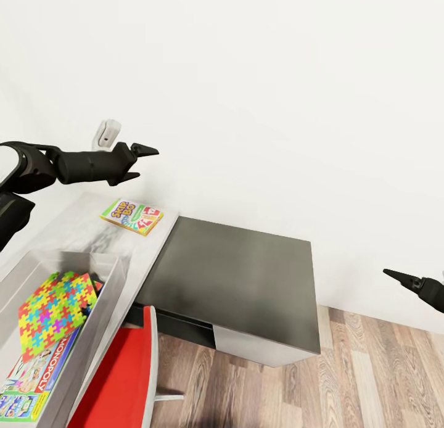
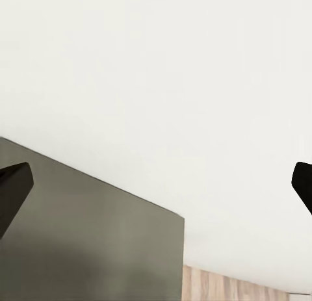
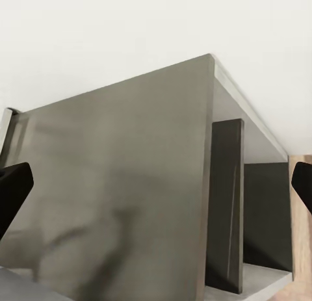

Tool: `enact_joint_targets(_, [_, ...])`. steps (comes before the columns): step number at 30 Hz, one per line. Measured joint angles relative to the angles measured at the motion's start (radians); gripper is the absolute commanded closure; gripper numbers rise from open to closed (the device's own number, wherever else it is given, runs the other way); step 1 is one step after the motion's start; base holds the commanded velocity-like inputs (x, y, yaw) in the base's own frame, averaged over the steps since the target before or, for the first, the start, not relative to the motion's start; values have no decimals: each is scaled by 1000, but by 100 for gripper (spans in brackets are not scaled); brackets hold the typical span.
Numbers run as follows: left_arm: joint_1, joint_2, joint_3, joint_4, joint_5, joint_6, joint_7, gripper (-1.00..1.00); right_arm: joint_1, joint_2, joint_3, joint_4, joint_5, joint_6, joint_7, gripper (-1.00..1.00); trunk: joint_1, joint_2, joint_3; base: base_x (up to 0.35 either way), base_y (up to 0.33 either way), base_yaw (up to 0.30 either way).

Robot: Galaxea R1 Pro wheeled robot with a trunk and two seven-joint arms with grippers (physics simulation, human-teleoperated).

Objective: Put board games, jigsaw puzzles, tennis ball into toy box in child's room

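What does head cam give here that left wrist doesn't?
Head view alone: the toy box holding a jigsaw puzzle, the Monopoly box and a blue game box; a yellow-green-red game box out on the pale tabletop; a red chair.
Left wrist view alone: a close look between the open left pincer tips.
Both: dark desk section, white wall, wood floor.

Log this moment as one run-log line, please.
left gripper: open, empty, raised | right gripper: open, empty | toy box: jigsaw, Monopoly inside | yellow-green-red game: on table
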Motion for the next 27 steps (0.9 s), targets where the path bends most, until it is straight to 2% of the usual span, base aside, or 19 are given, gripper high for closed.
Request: enact_joint_targets(27, [0,4,-2,1,0,0,0,-100,0,0,0,0,0,0,1,-100,0,0,0,13,-11,0])
